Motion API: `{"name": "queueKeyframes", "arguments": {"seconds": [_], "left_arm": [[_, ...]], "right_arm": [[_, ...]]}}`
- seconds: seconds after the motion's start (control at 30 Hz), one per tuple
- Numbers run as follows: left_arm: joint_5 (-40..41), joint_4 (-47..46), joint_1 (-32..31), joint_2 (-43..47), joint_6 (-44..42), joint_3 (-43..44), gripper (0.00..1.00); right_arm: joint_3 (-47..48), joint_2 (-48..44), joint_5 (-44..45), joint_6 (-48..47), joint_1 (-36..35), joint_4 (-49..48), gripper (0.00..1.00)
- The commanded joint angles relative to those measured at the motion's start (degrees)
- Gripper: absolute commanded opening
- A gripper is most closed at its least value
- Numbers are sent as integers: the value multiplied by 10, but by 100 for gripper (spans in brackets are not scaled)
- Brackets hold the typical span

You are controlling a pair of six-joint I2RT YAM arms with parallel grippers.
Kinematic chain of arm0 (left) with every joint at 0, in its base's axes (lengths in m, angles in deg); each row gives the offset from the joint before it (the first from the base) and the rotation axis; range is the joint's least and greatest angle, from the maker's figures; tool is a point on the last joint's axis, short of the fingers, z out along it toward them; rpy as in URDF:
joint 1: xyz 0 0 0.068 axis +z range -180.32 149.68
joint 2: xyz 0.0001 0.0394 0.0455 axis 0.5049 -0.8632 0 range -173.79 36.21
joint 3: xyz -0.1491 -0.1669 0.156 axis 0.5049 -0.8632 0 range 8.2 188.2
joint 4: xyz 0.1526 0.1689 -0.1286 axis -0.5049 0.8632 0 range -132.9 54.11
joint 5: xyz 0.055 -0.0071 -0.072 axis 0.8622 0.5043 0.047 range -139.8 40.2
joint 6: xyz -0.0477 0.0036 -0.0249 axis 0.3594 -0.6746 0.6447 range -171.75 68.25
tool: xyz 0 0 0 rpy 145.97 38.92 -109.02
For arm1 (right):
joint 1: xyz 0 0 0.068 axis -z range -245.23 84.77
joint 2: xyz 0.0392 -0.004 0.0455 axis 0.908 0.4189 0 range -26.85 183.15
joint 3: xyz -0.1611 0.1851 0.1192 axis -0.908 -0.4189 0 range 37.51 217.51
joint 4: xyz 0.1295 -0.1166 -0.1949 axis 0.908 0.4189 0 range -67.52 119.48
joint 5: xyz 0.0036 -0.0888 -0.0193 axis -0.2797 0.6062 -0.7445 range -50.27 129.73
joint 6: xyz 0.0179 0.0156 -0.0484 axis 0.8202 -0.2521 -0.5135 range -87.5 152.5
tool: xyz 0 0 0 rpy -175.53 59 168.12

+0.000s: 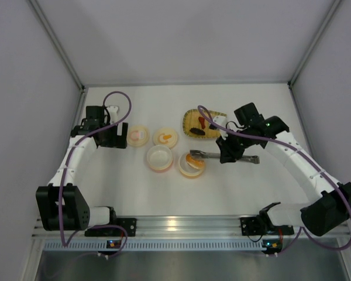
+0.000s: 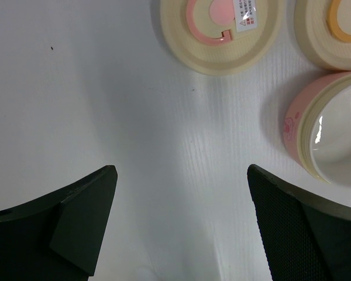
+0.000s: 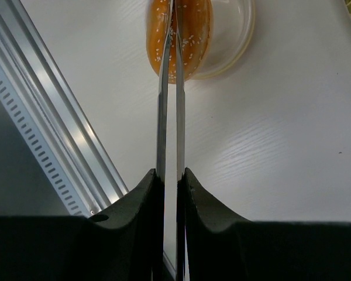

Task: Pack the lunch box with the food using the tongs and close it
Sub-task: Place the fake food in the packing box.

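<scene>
My right gripper (image 1: 229, 153) (image 3: 170, 172) is shut on the silver tongs (image 1: 213, 156) (image 3: 168, 99), squeezing their two arms together. The tongs' tips pinch an orange, sesame-dotted piece of food (image 1: 193, 158) (image 3: 184, 35) over the lunch box's orange bowl (image 1: 192, 166) (image 3: 234, 35). A reddish piece (image 1: 200, 122) and a dark brown piece (image 1: 197, 132) lie on the yellow tray (image 1: 190, 117). The pink bowl (image 1: 158, 158) (image 2: 330, 134) stands empty. My left gripper (image 1: 114, 137) (image 2: 181, 175) hangs open over bare table, left of the bowls.
Two round lids lie flat behind the bowls: a pink-centred one (image 1: 137, 136) (image 2: 219, 29) and an orange-centred one (image 1: 165, 138) (image 2: 333, 29). A metal rail (image 1: 181, 223) (image 3: 58, 134) runs along the near table edge. White walls enclose the table.
</scene>
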Motion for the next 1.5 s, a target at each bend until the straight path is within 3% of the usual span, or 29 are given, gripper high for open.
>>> {"name": "queueKeyframes", "arguments": {"seconds": [0.0, 1.3, 1.47], "left_arm": [[5, -8, 0, -6, 5, 18, 98], [14, -21, 0, -21, -3, 4, 98], [15, -22, 0, -22, -4, 5, 98]], "right_arm": [[-2, 4, -7, -14, 0, -42, 0], [-103, 49, 2, 16, -5, -200, 0], [-108, 52, 0, 11, -5, -204, 15]]}}
